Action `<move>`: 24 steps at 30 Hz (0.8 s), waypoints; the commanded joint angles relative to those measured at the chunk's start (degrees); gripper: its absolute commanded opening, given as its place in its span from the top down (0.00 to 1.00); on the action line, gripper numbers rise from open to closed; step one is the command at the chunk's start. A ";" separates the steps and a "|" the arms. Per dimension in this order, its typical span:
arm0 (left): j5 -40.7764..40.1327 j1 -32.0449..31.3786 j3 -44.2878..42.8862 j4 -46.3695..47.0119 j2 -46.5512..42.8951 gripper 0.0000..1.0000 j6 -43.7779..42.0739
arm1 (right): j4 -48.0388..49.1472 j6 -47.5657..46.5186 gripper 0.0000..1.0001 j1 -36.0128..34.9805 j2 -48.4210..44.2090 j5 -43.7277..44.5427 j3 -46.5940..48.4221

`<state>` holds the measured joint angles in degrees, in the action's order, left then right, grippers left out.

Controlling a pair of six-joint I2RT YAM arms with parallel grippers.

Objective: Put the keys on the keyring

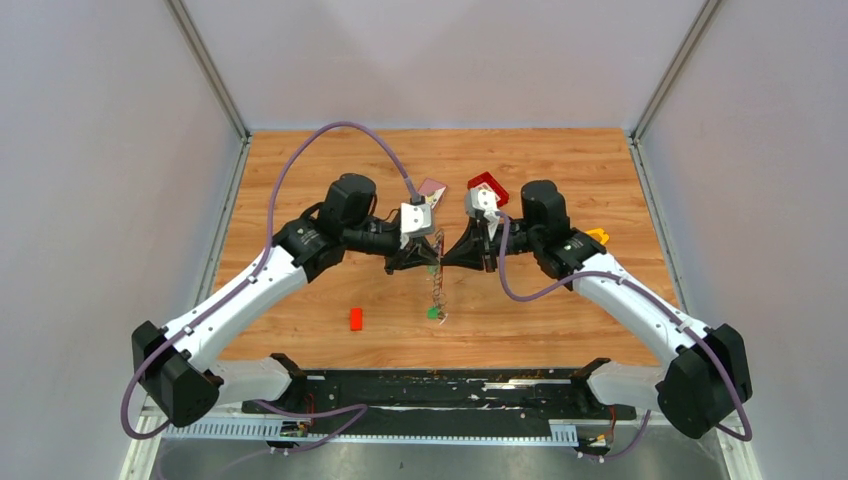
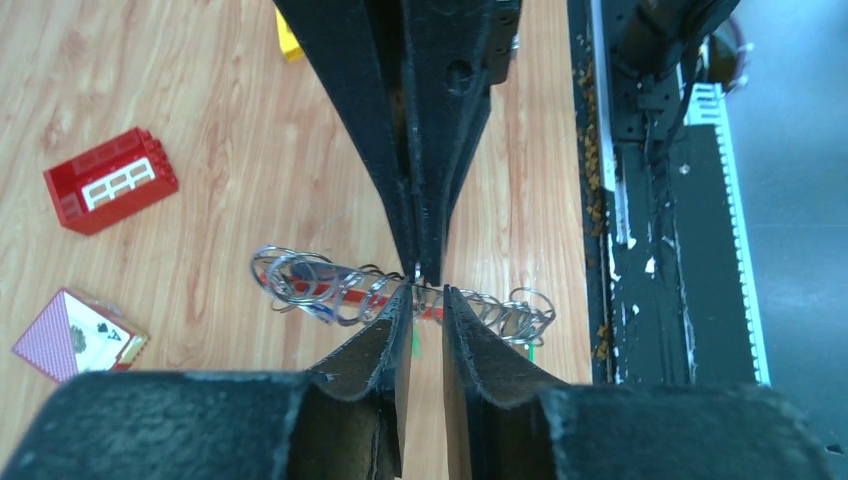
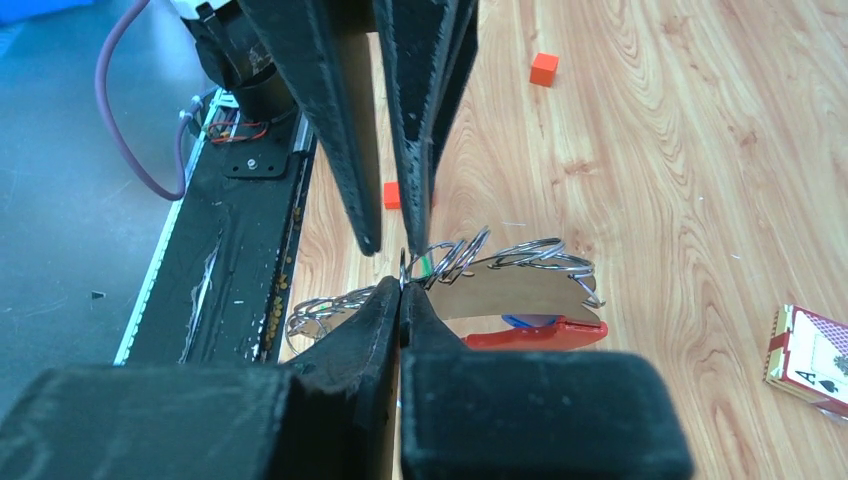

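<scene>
Wooden desk (image 1: 300,190), grey walls around it, and both arms reaching in to meet nose to nose at the middle. A small red block (image 1: 356,318) sits off at 7 o'clock from that meeting point, well apart.

From 8 o'clock comes the left claw (image 2: 426,300). Its fingers are a little parted and straddle the keyring (image 2: 320,282) without pinching it, as far as I can judge. It is likely poised to steady the next loop.

The keyring is a run of wire loops held up where the claws meet and trailing toward 6 o'clock. A green key (image 1: 433,312) is at its low end, and its red curved piece (image 3: 540,333) is beneath.

From 4 o'clock the right claw (image 3: 402,288) is clenched on one loop, presumably anchoring the chain. Neither claw carries a loose key, so the threading looks unfinished.
</scene>
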<state>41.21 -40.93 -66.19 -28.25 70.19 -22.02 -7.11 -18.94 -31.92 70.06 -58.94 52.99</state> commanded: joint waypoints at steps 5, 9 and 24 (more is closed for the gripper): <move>8.91 1.58 2.60 9.31 -2.08 0.71 5.99 | 10.86 8.43 1.00 1.70 -1.12 -4.21 1.38; 9.53 2.14 4.24 11.75 -2.17 0.69 7.85 | 13.54 10.89 1.00 2.33 -1.40 -5.42 0.49; 13.20 4.03 7.61 18.85 -0.84 0.77 15.88 | 22.49 18.17 1.00 3.92 -1.41 -7.85 -1.91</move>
<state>51.11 -37.08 -59.40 -10.85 68.88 -10.50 5.34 -3.07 -28.23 70.06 -64.93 50.35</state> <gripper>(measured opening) 0.241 0.012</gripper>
